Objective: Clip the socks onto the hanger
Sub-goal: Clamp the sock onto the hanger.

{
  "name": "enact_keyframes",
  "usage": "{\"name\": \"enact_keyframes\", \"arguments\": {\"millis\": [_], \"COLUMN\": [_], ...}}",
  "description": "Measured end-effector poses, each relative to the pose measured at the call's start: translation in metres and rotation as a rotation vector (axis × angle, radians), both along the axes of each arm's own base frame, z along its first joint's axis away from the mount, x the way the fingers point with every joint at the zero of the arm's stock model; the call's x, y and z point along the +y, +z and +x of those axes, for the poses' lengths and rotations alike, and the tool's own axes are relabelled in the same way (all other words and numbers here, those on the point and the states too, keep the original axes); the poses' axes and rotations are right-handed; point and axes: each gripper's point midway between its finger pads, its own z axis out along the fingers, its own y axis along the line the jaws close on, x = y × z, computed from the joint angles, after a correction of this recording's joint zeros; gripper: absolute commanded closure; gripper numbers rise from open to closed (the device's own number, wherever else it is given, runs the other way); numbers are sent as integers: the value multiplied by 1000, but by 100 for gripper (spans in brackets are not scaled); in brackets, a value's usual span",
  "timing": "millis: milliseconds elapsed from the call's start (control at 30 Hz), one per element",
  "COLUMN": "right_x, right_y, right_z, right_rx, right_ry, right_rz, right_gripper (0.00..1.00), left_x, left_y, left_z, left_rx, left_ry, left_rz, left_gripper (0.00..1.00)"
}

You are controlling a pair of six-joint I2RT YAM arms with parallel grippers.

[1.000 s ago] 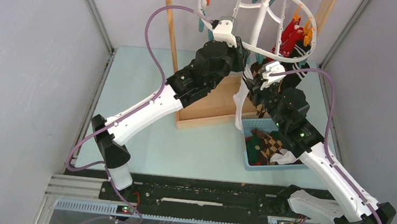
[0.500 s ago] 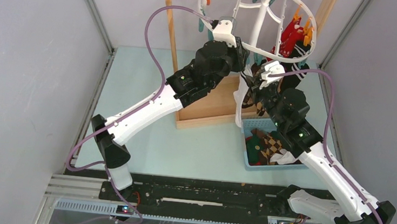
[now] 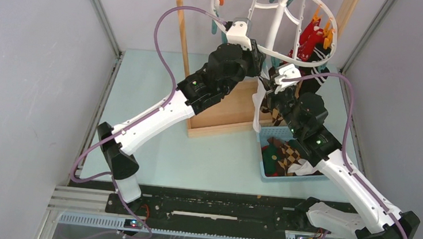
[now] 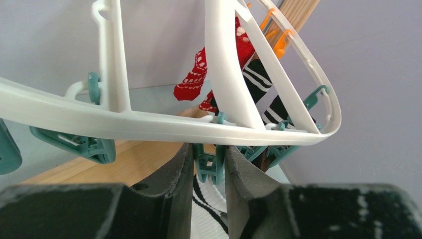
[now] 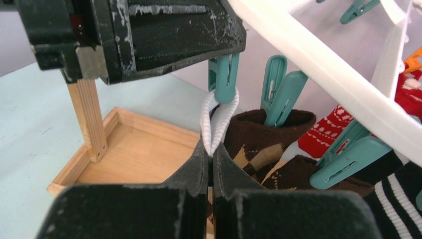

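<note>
nearest to the arm bases, the blue basket [image 3: 264,161] holds the waiting socks [image 3: 282,153]. above it the right gripper [image 5: 210,159] is clenched on the cuff of a white sock [image 5: 217,117], whose leg hangs down beside the wooden rack [image 3: 221,112]. in the last second this arm has crept a little up and toward the left one, so the cuff now touches the mouth of a teal clip [image 5: 224,74]. the left gripper [image 4: 209,164] has not moved and is pinching the top of that clip under the rim of the hanger [image 4: 149,124]. i cannot tell if the clip bites the cuff already. i judge that releasing the clip comes next. farther back, a red sock [image 4: 195,82] and a striped black sock [image 4: 258,78] hang clipped.
</note>
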Motion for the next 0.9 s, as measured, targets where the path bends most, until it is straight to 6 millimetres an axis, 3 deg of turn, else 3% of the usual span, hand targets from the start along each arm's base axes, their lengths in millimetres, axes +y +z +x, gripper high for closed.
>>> {"name": "enact_keyframes", "arguments": {"millis": [533,767,900], "right_x": [4,5,6], "right_y": [18,15,14], "right_z": [10,12,12], "right_rx": [-76,-71,-67], "right_ry": [-11,-11,-8], "right_rz": [-35,-46,-47], "right_gripper": [100,100,100], "left_x": [0,0,0], "left_y": [0,-1,-1], "left_z": [0,0,-1], "left_rx": [6,9,14], "left_ry": [0,0,0], "left_rz": [-7,-10,-12], "left_gripper": [98,70,59]}}
